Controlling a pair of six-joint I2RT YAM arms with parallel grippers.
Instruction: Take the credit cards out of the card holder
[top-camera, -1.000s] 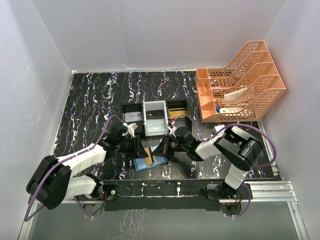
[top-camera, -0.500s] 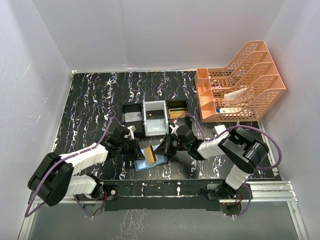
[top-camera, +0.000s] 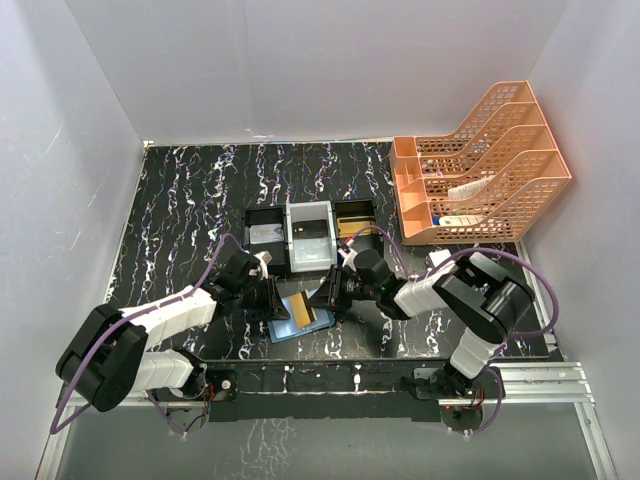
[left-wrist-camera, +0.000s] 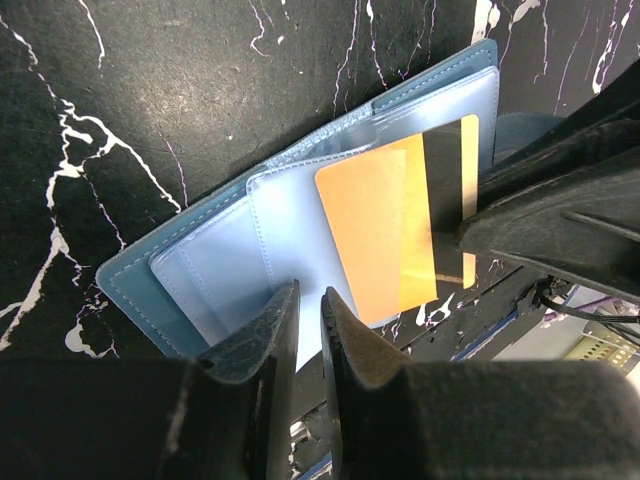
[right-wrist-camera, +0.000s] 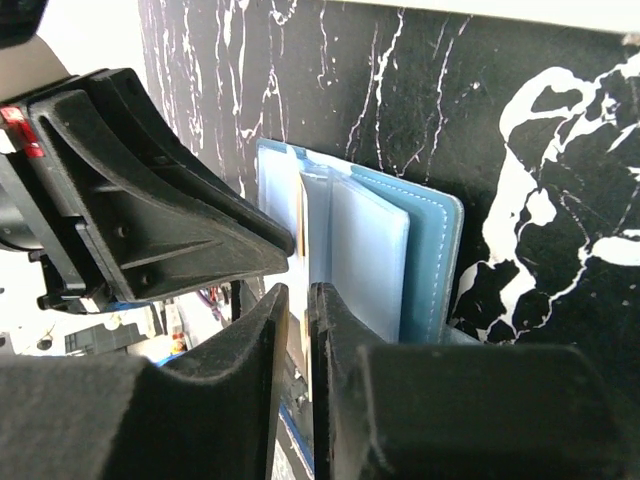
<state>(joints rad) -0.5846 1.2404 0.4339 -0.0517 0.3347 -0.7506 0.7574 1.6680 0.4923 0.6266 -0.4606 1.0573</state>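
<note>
The blue card holder (top-camera: 285, 329) lies open on the black marbled table, near the front edge between my two arms. In the left wrist view its light blue pockets (left-wrist-camera: 220, 250) face up. A gold-tan credit card (left-wrist-camera: 385, 235) with a dark stripe rests slanted over them, also visible from above as the gold card (top-camera: 303, 312). My left gripper (left-wrist-camera: 310, 300) is closed to a thin gap on a pocket leaf at the holder's left side. My right gripper (right-wrist-camera: 298, 295) is at the card's right edge. Its jaws are slightly parted, with the card's thin edge (right-wrist-camera: 300, 210) running into the gap.
A black-and-white three-compartment tray (top-camera: 310, 235) stands just behind the holder. Orange stacked mesh file trays (top-camera: 480, 165) fill the back right corner. White walls close in the left, back and right sides, and a metal rail (top-camera: 400, 375) runs along the near edge.
The gold card stood upright in the right gripper; it now leans flatter over the holder and the right jaws have parted a little. The left jaws have closed in on the holder's left side.
</note>
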